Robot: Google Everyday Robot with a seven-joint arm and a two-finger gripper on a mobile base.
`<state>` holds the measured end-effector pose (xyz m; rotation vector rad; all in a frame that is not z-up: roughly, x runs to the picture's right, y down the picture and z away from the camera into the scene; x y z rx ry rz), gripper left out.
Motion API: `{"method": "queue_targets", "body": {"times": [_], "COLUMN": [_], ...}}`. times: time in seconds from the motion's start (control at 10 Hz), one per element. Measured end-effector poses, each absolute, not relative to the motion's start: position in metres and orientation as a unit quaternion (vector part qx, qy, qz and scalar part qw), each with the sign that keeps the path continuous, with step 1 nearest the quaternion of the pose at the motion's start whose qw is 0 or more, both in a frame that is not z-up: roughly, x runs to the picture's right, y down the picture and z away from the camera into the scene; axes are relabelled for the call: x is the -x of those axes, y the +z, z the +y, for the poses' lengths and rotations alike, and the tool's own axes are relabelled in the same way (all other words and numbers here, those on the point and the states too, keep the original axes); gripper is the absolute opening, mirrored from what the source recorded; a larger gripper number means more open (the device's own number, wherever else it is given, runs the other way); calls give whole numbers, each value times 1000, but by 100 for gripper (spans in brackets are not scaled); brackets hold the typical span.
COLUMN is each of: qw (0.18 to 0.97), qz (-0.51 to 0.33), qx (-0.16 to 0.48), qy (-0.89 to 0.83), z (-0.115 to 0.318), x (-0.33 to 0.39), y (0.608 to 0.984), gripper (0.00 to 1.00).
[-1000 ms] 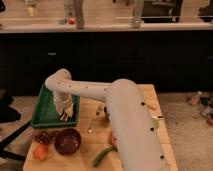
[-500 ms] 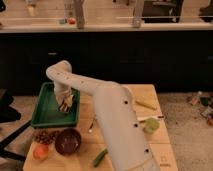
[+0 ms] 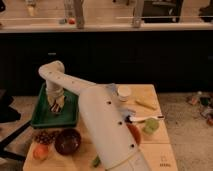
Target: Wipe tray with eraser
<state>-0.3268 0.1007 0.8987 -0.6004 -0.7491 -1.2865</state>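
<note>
The green tray (image 3: 42, 116) lies at the table's left side with a low raised rim. My gripper (image 3: 56, 106) points down into the tray, near its middle, at the end of the white arm (image 3: 100, 115) that reaches in from the lower right. A small dark thing sits at the gripper's tip against the tray floor; it may be the eraser (image 3: 56, 109), but I cannot make it out for certain.
A dark brown bowl (image 3: 67, 141) stands in front of the tray, with grapes (image 3: 44, 136) and an orange fruit (image 3: 40, 150) to its left. A white cup (image 3: 123, 93), a yellow item (image 3: 146, 104), a green item (image 3: 151, 126) and a utensil (image 3: 142, 119) lie on the right half of the table.
The gripper has moved farther back and a little left inside the tray, and the arm has swung away from the right side of the table, uncovering the items on the right.
</note>
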Motion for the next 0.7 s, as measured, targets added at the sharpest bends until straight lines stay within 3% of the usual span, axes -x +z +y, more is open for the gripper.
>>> {"method": "queue_targets", "body": {"times": [0.4,0.7], "qw": [626,625], "qz": [-334,-330], "qx": [264,274], "qy": [-653,-653], "z": [132,149], "x": [371,351], "y": [867,862], "gripper": [0,0]}}
